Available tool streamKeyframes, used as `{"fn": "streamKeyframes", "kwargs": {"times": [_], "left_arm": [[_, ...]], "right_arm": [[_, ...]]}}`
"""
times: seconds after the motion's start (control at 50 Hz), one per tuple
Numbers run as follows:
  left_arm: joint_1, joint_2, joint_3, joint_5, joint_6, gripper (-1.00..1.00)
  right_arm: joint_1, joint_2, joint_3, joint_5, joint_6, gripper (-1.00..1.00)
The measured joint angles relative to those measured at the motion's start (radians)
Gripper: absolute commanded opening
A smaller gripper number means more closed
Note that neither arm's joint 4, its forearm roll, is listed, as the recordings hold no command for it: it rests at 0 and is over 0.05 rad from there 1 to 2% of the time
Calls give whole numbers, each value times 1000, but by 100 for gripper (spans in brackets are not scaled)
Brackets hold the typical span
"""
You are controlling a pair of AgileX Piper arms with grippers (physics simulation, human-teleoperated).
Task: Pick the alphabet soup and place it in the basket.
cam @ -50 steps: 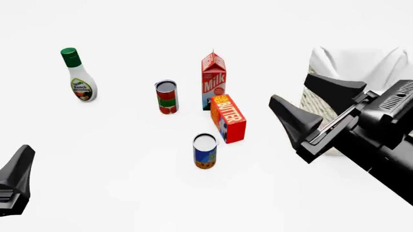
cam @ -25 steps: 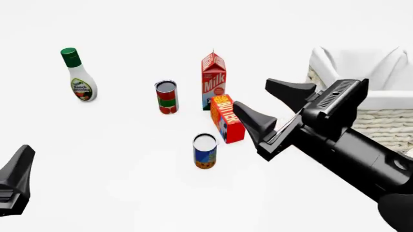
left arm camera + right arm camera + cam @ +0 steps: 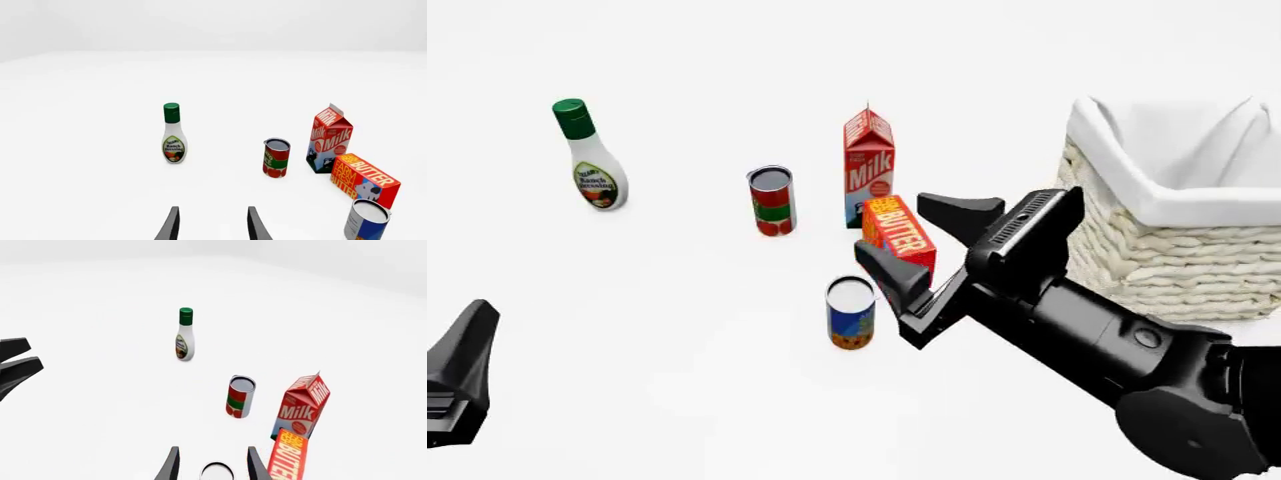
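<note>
The alphabet soup [image 3: 851,313], a small cylindrical can with a silver-white top and a blue label turning orange-yellow at its base, stands upright just below the middle of the front view. Just to its right hangs the black right gripper [image 3: 914,240], fingers spread wide and holding nothing; in the right wrist view the can's pale top [image 3: 217,472] shows between the two fingertips at the bottom edge. Partly behind that gripper lies the red-orange butter box [image 3: 897,235], and beyond it stands the red and white milk carton [image 3: 869,165]. Left of the carton is a can with a red and green label [image 3: 771,200], and in the upper left a white dressing bottle with a green cap [image 3: 589,156]. The large cream-white woven basket with white cloth lining [image 3: 1168,240] sits at the right edge, well apart from the soup. The left gripper [image 3: 212,225] sits at the lower left, fingers parted and empty.
</note>
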Motion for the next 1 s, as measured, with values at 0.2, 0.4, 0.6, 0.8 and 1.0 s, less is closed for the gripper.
{"fn": "streamKeyframes", "kwargs": {"times": [0.2,0.4,0.6,0.8,1.0], "left_arm": [[0,0,0,0,0,100],[0,0,0,0,0,100],[0,0,0,0,0,100],[0,0,0,0,0,100],[0,0,0,0,0,100]], "right_arm": [[2,76,-9,-41,8,100],[-4,151,-19,-80,16,100],[-9,213,-29,-110,23,100],[-16,270,-41,-133,29,100],[-33,368,-75,-164,37,100]]}}
